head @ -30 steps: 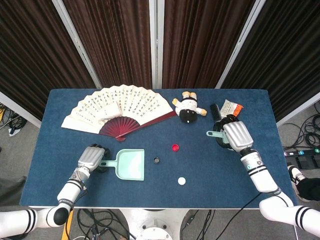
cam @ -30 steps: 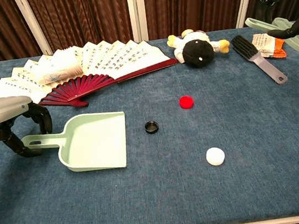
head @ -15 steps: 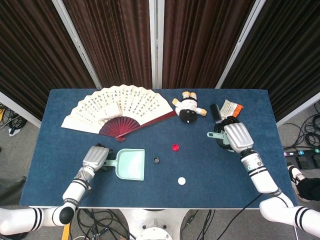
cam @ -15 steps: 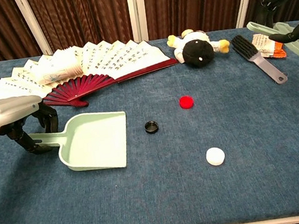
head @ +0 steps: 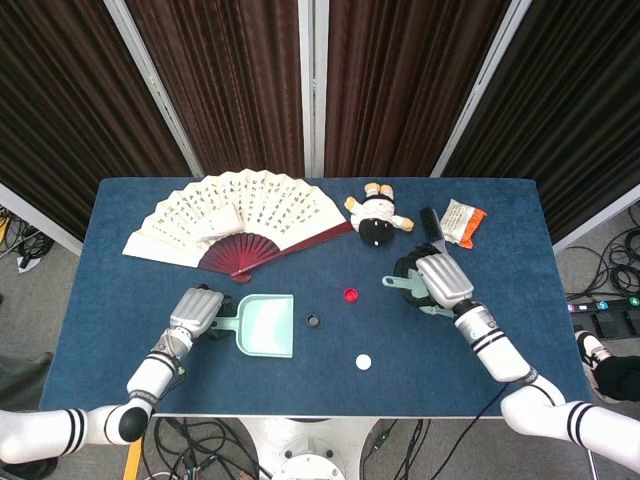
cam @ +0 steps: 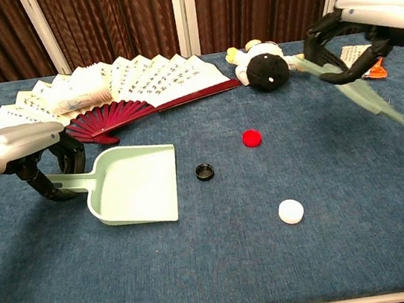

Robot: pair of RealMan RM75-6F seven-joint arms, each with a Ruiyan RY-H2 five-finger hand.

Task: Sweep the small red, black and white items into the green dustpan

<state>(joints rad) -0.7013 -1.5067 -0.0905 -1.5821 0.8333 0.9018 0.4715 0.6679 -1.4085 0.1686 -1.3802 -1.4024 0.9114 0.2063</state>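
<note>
Three little caps sit on the blue table (head: 120, 290), all on the open-mouth side of the green dustpan (cam: 135, 186): the black cap (cam: 205, 171) just off its lip, the red cap (cam: 252, 137) further out and a bit back toward the plush doll (cam: 266, 67), the white cap (cam: 291, 211) well out and nearer the front edge. The left hand (cam: 30, 157) has its fingers curled around the dustpan's handle, holding it with the pan flat on the cloth. The right hand (cam: 354, 28) is up off the table, well away from the dustpan, fingers wrapped round a pale green brush (cam: 351, 85) that slants down. Behind the dustpan lies an open paper fan (head: 235, 220). An orange snack packet (head: 463, 220) sits past the doll.
</note>
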